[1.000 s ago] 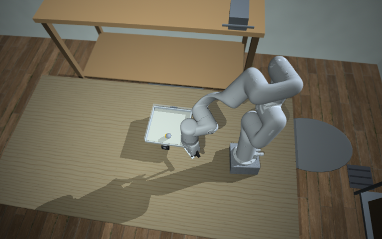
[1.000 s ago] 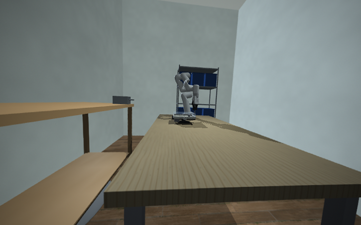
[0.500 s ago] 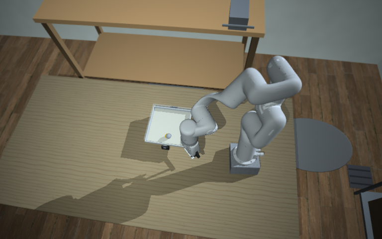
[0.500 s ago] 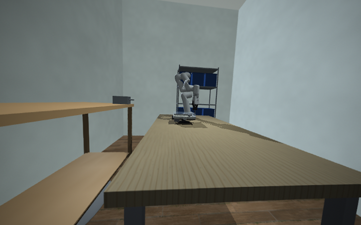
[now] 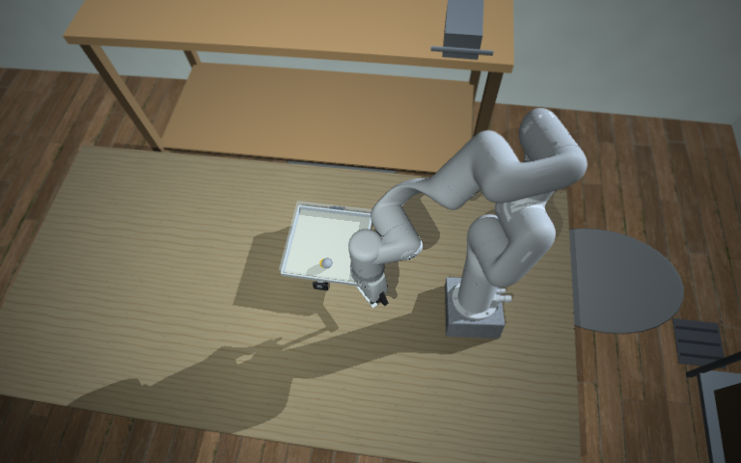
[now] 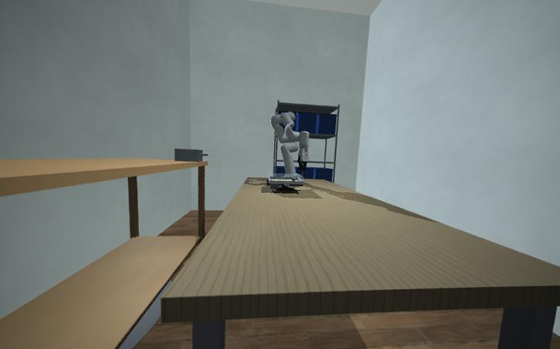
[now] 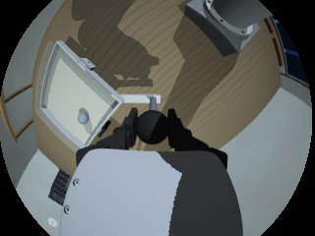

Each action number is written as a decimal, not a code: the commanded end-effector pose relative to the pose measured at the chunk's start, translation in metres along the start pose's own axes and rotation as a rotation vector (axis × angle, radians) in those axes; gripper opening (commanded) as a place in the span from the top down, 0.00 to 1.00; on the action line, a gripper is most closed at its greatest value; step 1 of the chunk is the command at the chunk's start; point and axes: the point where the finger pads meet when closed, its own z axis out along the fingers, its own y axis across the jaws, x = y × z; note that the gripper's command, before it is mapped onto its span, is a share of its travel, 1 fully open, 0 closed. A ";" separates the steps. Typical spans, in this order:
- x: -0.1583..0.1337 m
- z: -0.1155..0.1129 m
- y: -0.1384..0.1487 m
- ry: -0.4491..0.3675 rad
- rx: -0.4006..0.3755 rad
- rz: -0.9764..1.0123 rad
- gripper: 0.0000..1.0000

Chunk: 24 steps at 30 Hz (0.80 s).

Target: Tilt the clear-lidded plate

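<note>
The white square plate with a raised rim lies on the striped table top; it also shows in the wrist view. The steel ball rests near the plate's front edge, and a yellow spot peeks out at its left side. In the wrist view the ball sits near the plate's lower edge. My gripper is at the plate's front right corner, shut on a black round knob at the end of a short white handle that sticks out from the plate. In the side view the plate looks close to level.
A small dark block shows just under the plate's front edge. My arm's base stands right of the plate. A wooden bench with a grey box stands behind, and a blue shelf unit beyond the table.
</note>
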 end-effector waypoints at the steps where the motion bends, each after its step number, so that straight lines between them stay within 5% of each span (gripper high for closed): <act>1: -0.001 -0.002 -0.001 -0.004 0.002 0.000 1.00; 24: -0.002 0.000 0.000 -0.004 0.002 0.000 1.00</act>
